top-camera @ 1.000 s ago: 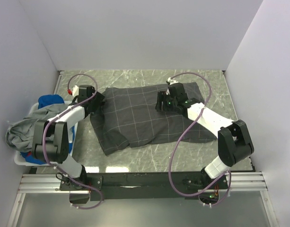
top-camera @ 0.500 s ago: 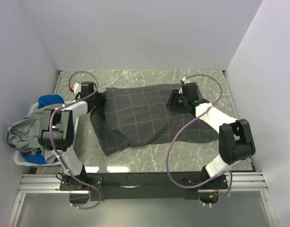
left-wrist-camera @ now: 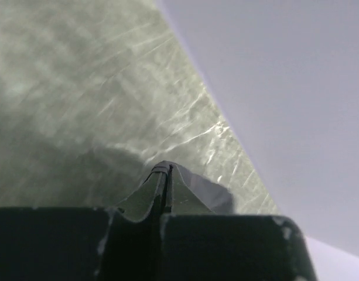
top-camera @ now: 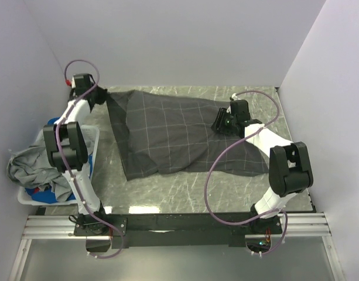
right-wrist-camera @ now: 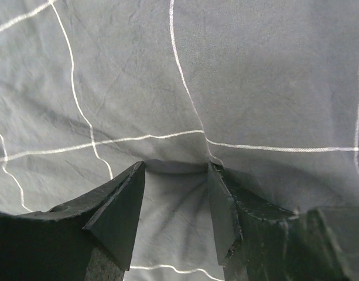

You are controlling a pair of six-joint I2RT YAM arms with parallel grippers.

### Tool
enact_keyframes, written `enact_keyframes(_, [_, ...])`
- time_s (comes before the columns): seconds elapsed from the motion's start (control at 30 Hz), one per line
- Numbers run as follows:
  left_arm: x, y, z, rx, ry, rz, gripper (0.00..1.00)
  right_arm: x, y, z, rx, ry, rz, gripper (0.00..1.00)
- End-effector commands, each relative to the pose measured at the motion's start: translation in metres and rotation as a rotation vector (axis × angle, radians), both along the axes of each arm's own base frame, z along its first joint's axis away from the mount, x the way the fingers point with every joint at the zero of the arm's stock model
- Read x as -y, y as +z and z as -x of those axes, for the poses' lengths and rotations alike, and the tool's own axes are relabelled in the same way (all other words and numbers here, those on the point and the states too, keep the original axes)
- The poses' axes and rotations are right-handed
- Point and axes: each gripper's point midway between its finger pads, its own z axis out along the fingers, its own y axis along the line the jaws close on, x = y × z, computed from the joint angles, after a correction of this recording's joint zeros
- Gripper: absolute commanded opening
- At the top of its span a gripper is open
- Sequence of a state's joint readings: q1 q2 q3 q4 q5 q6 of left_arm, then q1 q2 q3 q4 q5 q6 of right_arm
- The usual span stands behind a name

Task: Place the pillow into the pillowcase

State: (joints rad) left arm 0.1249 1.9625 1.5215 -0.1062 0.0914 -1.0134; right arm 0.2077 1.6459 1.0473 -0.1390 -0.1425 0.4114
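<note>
The dark charcoal pillowcase (top-camera: pixel 173 137) with a thin light grid lies spread across the marble table. Its far left corner is drawn up toward the back left corner of the table. My left gripper (top-camera: pixel 97 98) holds that corner; in the left wrist view the left gripper (left-wrist-camera: pixel 166 170) is shut, with a thin dark edge of cloth pinched at the tips. My right gripper (top-camera: pixel 220 124) presses down on the pillowcase's right part. In the right wrist view the right gripper (right-wrist-camera: pixel 176 167) has its jaws apart, with the pillowcase (right-wrist-camera: pixel 179 88) puckered between them. The pillow is hidden.
A white basket (top-camera: pixel 90 136) stands at the left edge, holding a plain grey garment (top-camera: pixel 27 164) and a bright blue cloth (top-camera: pixel 59 124). White walls close the back and both sides. Bare marble table (top-camera: pixel 185 193) shows in front of the pillowcase.
My left gripper closed on the pillowcase's left corner and pulled it up and back toward the far left. My right gripper shifted right over the cloth and its jaws narrowed.
</note>
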Motion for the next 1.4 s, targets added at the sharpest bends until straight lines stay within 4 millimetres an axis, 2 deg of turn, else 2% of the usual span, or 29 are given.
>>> enact_keyframes(0.0, [-0.01,0.014,-0.016,-0.007,-0.122,0.0,0.07,0.039,-0.018,-0.007,-0.061,-0.107,0.096,0.55])
enact_keyframes(0.03, [-0.009,0.015,-0.018,0.008,-0.15,0.01,0.09,0.045,-0.018,-0.008,-0.069,-0.124,0.097,0.55])
enact_keyframes(0.07, [-0.004,0.007,-0.018,-0.01,-0.182,0.039,0.11,0.049,-0.016,-0.014,-0.07,-0.136,0.098,0.55])
enact_keyframes(0.1, [-0.004,0.013,-0.022,-0.003,-0.192,0.042,0.19,0.051,-0.016,-0.017,-0.074,-0.141,0.1,0.55])
enact_keyframes(0.2, [0.002,0.011,-0.017,-0.029,-0.225,0.011,0.43,0.055,-0.011,-0.027,-0.084,-0.15,0.099,0.55])
enact_keyframes(0.23, [0.003,0.012,-0.012,-0.037,-0.212,-0.011,0.47,0.054,-0.008,-0.028,-0.079,-0.148,0.092,0.56])
enact_keyframes(0.27, [0.002,0.033,-0.003,-0.015,-0.184,-0.049,0.54,0.052,-0.003,-0.029,-0.069,-0.147,0.086,0.56])
enact_keyframes(0.3, [-0.004,0.013,0.011,-0.083,-0.103,-0.087,0.67,0.052,0.002,-0.03,-0.061,-0.149,0.089,0.56])
enact_keyframes(0.33, [-0.003,0.011,0.023,-0.105,-0.068,-0.089,0.67,0.053,0.009,-0.031,-0.054,-0.16,0.102,0.56])
enact_keyframes(0.37, [-0.002,0.033,0.034,-0.059,-0.033,-0.092,0.68,0.046,0.021,-0.029,-0.029,-0.144,0.109,0.57])
enact_keyframes(0.4, [0.002,0.001,0.058,-0.134,0.012,-0.06,0.68,0.042,0.027,-0.026,-0.025,-0.132,0.12,0.58])
enact_keyframes(0.43, [0.008,-0.005,0.072,-0.142,0.026,-0.044,0.67,0.041,0.039,-0.028,0.001,-0.145,0.14,0.59])
enact_keyframes(0.47, [0.028,-0.012,0.094,-0.13,0.006,-0.04,0.65,0.039,0.053,-0.027,0.036,-0.147,0.162,0.6])
enact_keyframes(0.53, [0.044,-0.021,0.116,-0.135,0.03,-0.031,0.65,0.02,0.068,-0.021,0.066,-0.109,0.173,0.63])
enact_keyframes(0.57, [0.073,-0.027,0.134,-0.117,-0.029,-0.037,0.64,0.014,0.079,-0.018,0.092,-0.098,0.174,0.63])
enact_keyframes(0.6, [0.081,-0.033,0.144,-0.132,-0.026,-0.032,0.65,-0.004,0.083,-0.012,0.105,-0.05,0.171,0.64])
enact_keyframes(0.63, [0.084,-0.04,0.153,-0.15,-0.013,-0.05,0.64,-0.012,0.089,-0.009,0.124,-0.03,0.166,0.65])
enact_keyframes(0.67, [0.091,-0.05,0.172,-0.174,-0.017,-0.061,0.62,-0.02,0.091,-0.006,0.133,-0.007,0.168,0.65])
enact_keyframes(0.7, [0.092,-0.054,0.18,-0.175,0.001,-0.055,0.61,-0.036,0.093,0.0,0.143,0.034,0.165,0.65])
enact_keyframes(0.77, [0.1,-0.066,0.203,-0.16,-0.02,-0.04,0.61,-0.051,0.089,0.006,0.139,0.082,0.161,0.65])
enact_keyframes(0.8, [0.104,-0.063,0.202,-0.118,-0.041,-0.033,0.62,-0.059,0.089,0.007,0.148,0.105,0.146,0.65])
enact_keyframes(0.87, [0.112,-0.075,0.213,-0.137,-0.082,-0.053,0.65,-0.071,0.082,0.013,0.141,0.139,0.135,0.65])
enact_keyframes(0.93, [0.12,-0.07,0.206,-0.067,-0.124,-0.054,0.68,-0.081,0.08,0.015,0.139,0.169,0.128,0.66])
enact_keyframes(0.97, [0.125,-0.083,0.217,-0.08,-0.16,-0.03,0.68,-0.086,0.08,0.016,0.141,0.184,0.126,0.66])
enact_keyframes(1.03, [0.133,-0.07,0.211,0.031,-0.188,0.005,0.67,-0.094,0.077,0.017,0.142,0.206,0.128,0.65])
enact_keyframes(1.07, [0.137,-0.076,0.216,0.031,-0.209,0.017,0.67,-0.095,0.076,0.017,0.14,0.209,0.13,0.65])
enact_keyframes(1.13, [0.139,-0.08,0.213,0.04,-0.222,0.015,0.66,-0.098,0.072,0.016,0.134,0.216,0.13,0.65])
enact_keyframes(1.23, [0.145,-0.081,0.21,0.058,-0.253,0.024,0.58,-0.101,0.067,0.017,0.126,0.223,0.13,0.65])
enact_keyframes(1.37, [0.149,-0.069,0.215,0.121,-0.278,0.048,0.34,-0.099,0.063,0.017,0.122,0.219,0.142,0.65])
